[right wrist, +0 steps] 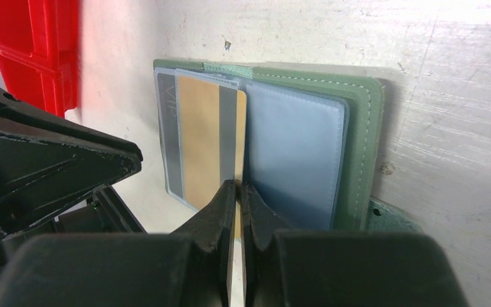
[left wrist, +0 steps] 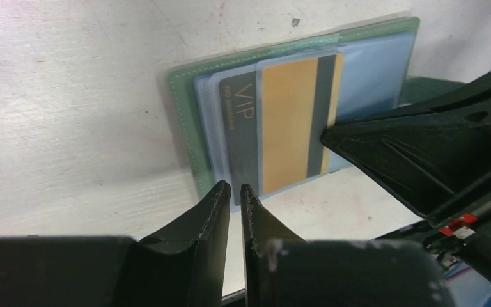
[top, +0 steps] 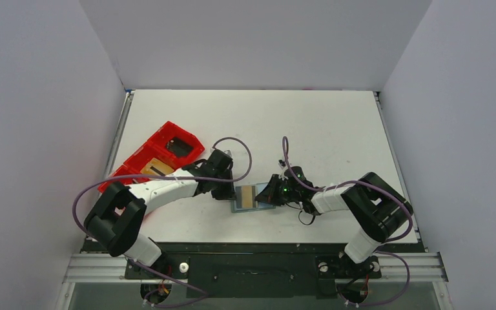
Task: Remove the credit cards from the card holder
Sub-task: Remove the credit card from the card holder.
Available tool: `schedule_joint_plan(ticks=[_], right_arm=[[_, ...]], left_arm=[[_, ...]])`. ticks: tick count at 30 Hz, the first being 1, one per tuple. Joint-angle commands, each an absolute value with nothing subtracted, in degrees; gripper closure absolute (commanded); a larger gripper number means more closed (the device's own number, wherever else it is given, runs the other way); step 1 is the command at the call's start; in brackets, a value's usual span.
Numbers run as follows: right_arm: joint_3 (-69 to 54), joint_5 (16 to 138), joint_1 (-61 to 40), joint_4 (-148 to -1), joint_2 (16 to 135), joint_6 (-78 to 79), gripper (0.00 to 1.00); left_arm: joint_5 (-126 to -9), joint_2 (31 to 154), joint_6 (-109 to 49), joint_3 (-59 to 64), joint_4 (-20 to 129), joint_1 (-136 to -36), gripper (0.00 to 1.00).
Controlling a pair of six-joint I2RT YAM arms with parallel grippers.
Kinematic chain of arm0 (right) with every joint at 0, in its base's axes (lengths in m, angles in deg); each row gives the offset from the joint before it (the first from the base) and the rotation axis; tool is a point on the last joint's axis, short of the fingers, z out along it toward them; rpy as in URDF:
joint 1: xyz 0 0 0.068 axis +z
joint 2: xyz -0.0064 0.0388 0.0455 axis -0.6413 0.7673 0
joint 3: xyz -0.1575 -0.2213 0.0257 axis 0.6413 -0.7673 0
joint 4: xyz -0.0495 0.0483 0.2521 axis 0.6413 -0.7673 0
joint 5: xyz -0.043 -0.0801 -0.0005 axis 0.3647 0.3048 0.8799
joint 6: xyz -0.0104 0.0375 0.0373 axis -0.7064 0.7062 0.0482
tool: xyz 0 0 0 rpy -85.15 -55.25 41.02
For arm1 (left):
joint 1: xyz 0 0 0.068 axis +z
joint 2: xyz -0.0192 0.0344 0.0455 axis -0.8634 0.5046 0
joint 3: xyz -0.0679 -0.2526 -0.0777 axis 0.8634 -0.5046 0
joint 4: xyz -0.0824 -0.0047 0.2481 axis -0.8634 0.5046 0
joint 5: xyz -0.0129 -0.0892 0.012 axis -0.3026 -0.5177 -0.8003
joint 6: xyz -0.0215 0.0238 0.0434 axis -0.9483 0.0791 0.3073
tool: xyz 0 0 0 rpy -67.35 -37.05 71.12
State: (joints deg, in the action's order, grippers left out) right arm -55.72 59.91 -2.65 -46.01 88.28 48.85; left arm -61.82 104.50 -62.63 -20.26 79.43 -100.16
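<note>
Open card holder [left wrist: 185,128] flat on the desk [left wrist: 70,96] between both grippers, gold card [left wrist: 291,121] caught on its right side.
The left gripper [left wrist: 235,190], open a crack and empty, has its tips at the holder's left edge. The gold card lies just beyond, long axis near-to-far in the top view, over a dark VIP card [left wrist: 240,128]. The right gripper [right wrist: 237,188] looks pinched shut on the gold card's right long edge, so it seems better placed to pull. How deep the card sits in its clear sleeve is unclear, and no bluish card can be told apart.
</note>
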Motion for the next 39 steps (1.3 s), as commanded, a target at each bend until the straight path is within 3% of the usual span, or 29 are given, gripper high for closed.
schedule_joint_plan(ticks=[1,9,14,30,39], right_arm=[[-56.69,62.04,-2.12,-50.39,88.78,47.11,1.0],[-55.81,62.02,-2.01,-51.11,88.67,47.26,1.0],[-55.43,62.35,-1.96,-52.06,88.49,47.17,1.0],[-57.29,59.28,-5.27,-47.5,89.09,49.21,1.0],[-59.06,56.73,-7.21,-42.8,89.23,51.98,0.83]], left_arm=[[-66.49,103.39,-64.4,-20.91,73.63,-100.79,0.89],[-70.19,107.9,-65.47,-21.86,66.03,-100.87,0.9],[-66.7,110.34,-64.9,-21.14,69.05,-100.85,1.0],[-58.36,110.89,-63.28,-22.04,74.64,-100.82,1.0],[-57.58,114.32,-63.1,-20.93,75.43,-100.8,1.0]])
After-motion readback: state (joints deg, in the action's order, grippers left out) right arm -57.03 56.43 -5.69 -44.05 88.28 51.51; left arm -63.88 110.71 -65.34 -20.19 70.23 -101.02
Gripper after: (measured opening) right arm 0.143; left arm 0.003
